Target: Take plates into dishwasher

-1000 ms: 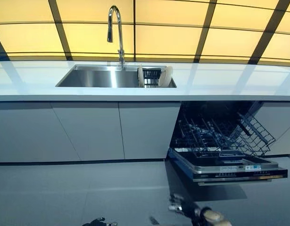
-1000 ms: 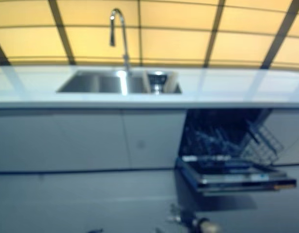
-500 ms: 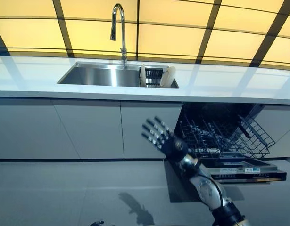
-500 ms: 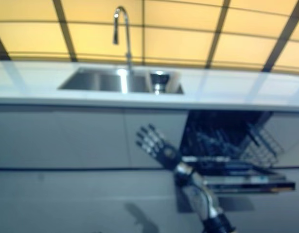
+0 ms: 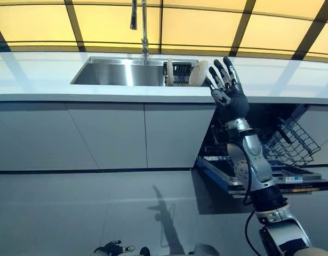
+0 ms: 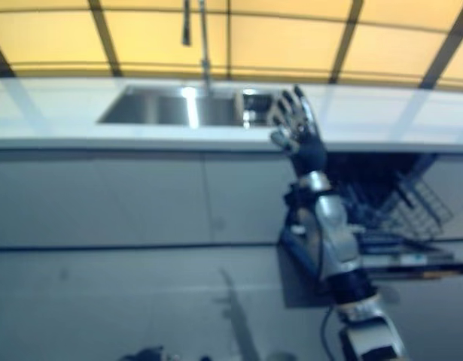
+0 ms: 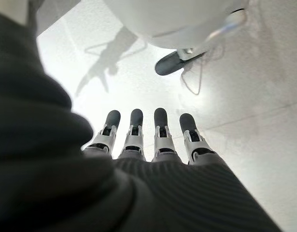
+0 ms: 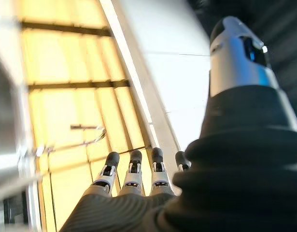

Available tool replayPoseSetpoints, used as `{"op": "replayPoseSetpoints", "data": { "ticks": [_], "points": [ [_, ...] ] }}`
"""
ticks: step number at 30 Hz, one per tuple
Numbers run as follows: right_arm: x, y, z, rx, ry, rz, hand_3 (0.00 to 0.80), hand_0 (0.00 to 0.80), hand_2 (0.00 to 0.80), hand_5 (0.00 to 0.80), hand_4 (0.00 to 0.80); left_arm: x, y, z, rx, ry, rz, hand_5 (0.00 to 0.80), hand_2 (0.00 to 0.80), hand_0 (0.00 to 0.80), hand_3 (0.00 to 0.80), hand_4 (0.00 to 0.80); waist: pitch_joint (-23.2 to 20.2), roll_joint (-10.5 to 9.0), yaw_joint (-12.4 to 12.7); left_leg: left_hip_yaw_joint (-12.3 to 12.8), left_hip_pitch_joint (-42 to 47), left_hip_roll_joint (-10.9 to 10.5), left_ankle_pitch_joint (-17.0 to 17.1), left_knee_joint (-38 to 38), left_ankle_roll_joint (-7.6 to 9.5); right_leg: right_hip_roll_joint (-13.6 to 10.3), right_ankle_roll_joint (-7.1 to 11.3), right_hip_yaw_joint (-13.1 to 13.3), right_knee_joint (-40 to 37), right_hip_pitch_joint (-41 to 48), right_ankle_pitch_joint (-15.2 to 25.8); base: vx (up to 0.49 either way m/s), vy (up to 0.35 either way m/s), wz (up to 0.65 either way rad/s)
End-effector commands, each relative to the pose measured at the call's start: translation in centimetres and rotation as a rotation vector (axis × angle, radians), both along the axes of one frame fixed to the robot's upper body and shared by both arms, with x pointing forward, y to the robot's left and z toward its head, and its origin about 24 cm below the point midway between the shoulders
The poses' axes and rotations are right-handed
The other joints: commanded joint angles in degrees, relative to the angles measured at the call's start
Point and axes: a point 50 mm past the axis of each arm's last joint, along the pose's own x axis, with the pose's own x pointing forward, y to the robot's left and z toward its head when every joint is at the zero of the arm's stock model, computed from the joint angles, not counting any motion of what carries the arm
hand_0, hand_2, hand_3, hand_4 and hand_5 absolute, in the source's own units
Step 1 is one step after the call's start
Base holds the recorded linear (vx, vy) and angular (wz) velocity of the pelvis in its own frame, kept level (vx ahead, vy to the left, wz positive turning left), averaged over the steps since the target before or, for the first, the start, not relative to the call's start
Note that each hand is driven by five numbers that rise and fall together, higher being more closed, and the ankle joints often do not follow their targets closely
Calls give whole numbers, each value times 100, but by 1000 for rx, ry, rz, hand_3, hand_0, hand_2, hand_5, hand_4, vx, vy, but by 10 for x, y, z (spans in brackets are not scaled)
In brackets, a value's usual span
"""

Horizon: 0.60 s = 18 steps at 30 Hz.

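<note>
Two white plates stand on edge in a dark rack at the right end of the steel sink point(image 5: 116, 74): one plate point(image 5: 169, 72) on the rack's left, the other plate point(image 5: 198, 73) on its right. My right hand point(image 5: 230, 98) is raised in front of the counter edge, fingers straight and spread, their tips beside the right plate and holding nothing. In the right wrist view its fingers point(image 8: 131, 174) are straight. The open dishwasher point(image 5: 292, 184) sits below to the right, its wire rack point(image 5: 294, 141) pulled out. My left hand point(image 7: 158, 140) hangs low, fingers straight over the floor.
A tall faucet point(image 5: 144, 26) rises behind the sink. The white countertop point(image 5: 36, 85) runs across the view above grey cabinet fronts point(image 5: 100, 133). The dishwasher's lowered door juts out over the grey floor at the right.
My right arm has swung up from near the floor to counter height, the hand now beside the right plate. The camera has tilted down a little.
</note>
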Motion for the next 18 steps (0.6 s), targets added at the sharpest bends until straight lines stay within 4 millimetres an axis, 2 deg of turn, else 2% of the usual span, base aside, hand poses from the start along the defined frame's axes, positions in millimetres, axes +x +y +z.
{"op": "replayPoseSetpoints", "data": {
  "ticks": [1,2,3,6,8,10,12,14,15,16,17,18],
  "points": [
    [7,-13,63,-116,-193,-123,0,0,0,0,0,0,11,2,45,43,-80,0,0,0,0,0,-48,-283,-63,-83,605,-767,-694,8,186,-82,-97,66,-494,-310,614,360,-87,26],
    [7,-16,69,-165,-213,-147,0,0,0,0,0,-1,11,2,48,50,-82,0,0,0,0,0,-71,-408,-112,-167,672,-886,-760,8,173,18,-75,29,-1263,-274,586,429,-112,34],
    [6,-18,73,-183,-229,-158,0,0,0,0,0,-2,10,1,49,53,-83,0,0,0,0,0,-67,-449,-158,-243,746,-920,-794,14,147,86,-54,-11,-1707,-276,603,438,-113,33],
    [4,-20,85,-195,-265,-169,0,0,0,0,0,-2,7,0,48,60,-103,0,0,0,0,0,-46,-493,-279,-483,1004,-968,-973,79,145,175,3,32,-2698,-460,798,453,-96,50],
    [0,-19,91,-188,-293,-165,0,0,0,0,0,-2,5,0,45,59,-120,0,0,0,0,0,9,-480,-336,-566,1151,-945,-1193,249,177,136,12,65,-2833,-596,957,462,-123,49],
    [-4,-16,94,-188,-320,-174,0,0,0,0,0,-2,5,0,43,58,-133,0,0,0,0,0,25,-522,-352,-549,1246,-982,-1500,489,232,34,5,37,-2654,-613,1075,432,-132,-28],
    [-6,-15,96,-194,-334,-178,0,0,0,0,0,-5,5,-1,51,64,-130,0,0,0,0,0,-54,-558,-366,-554,1344,-1055,-1706,655,240,17,-40,6,-2500,-457,1014,474,-162,6],
    [-6,-13,98,-200,-324,-168,0,0,0,0,0,-10,7,-2,48,77,-109,0,0,0,0,0,-275,-486,-409,-442,1524,-989,-1775,943,24,50,-195,-156,-2341,-301,729,487,-173,27],
    [-6,-12,98,-203,-315,-160,0,0,0,0,0,-12,7,-2,43,80,-107,0,0,0,0,0,-360,-424,-444,-342,1581,-888,-1580,1168,-117,85,-272,-205,-2321,-219,617,439,-152,48],
    [-6,-8,96,-203,-301,-149,0,0,0,0,0,-13,7,-2,37,78,-105,0,0,0,0,0,-443,-360,-482,-232,1574,-760,-1210,1516,-285,142,-366,-211,-2344,-100,508,439,-168,56],
    [-6,-4,92,-208,-283,-136,0,0,0,0,0,-14,5,-3,28,67,-99,0,0,0,0,0,-515,-324,-514,-151,1502,-646,-667,2103,-498,206,-470,-139,-2412,57,421,396,-174,45],
    [-6,-2,90,-214,-272,-130,0,0,0,0,0,-14,4,-3,23,50,-92,0,0,0,0,0,-545,-319,-526,-113,1390,-607,-320,2553,-627,254,-540,-77,-2468,172,370,444,-230,41]
  ]
}}
